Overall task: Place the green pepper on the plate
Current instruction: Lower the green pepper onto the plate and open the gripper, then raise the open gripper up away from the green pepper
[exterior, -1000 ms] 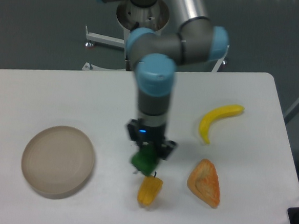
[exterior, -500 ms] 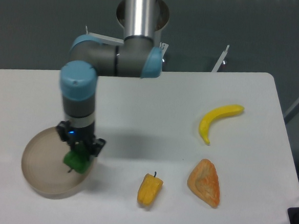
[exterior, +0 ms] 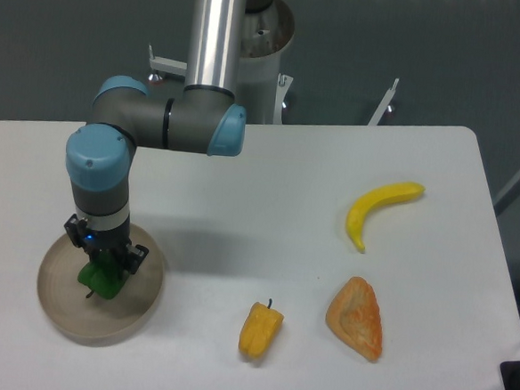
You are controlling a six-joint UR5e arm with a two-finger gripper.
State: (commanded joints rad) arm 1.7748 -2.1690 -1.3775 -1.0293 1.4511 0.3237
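The green pepper (exterior: 99,278) is small, glossy and bright green, and it hangs over the middle of the plate (exterior: 142,305), a round beige dish at the table's front left. My gripper (exterior: 101,267) points straight down above the plate and is shut on the pepper's top. I cannot tell whether the pepper touches the plate's floor. The arm's blue and grey wrist hides the gripper's upper part.
A yellow pepper (exterior: 259,329) lies right of the plate near the front edge. An orange wedge-shaped piece (exterior: 357,317) sits further right, and a banana (exterior: 378,209) lies behind it. The robot base stands at the table's back edge.
The arm has swung left across the table carrying the green pepper from beside the yellow pepper to over the plate's middle. The other items have not moved.
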